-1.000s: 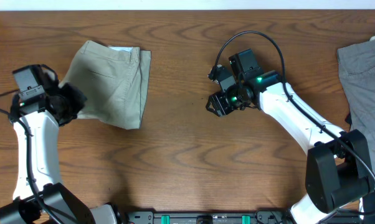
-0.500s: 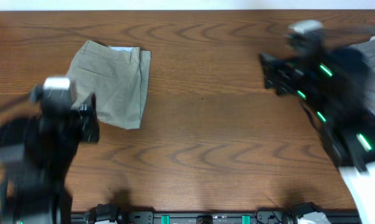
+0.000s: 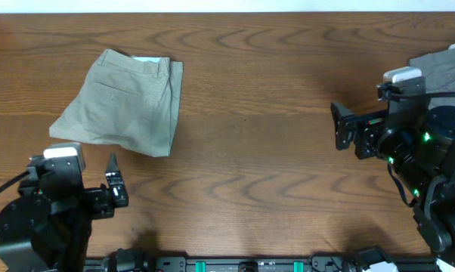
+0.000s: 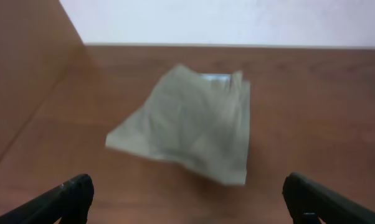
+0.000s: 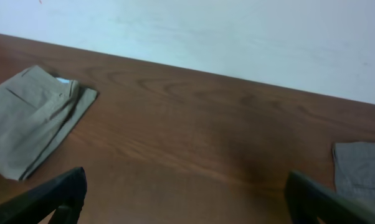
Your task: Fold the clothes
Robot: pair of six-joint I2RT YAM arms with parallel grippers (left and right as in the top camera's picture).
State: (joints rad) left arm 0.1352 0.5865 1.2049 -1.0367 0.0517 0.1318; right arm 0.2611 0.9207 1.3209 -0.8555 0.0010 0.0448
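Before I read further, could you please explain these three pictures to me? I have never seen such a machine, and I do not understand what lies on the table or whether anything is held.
These are two robot arms at a wooden table, each ending in a two-finger pincer. One picture comes from a camera above the table. The other two come from cameras on the wrists, so the dark shapes in their lower corners are the arm's own fingers.

In the top view, the left pincer is at the lower left and the right pincer at the right side. Both are open and hold nothing.

On the table lies a folded pair of pale khaki-green shorts, touched by neither arm. At the right edge lies a grey garment, partly out of the picture.
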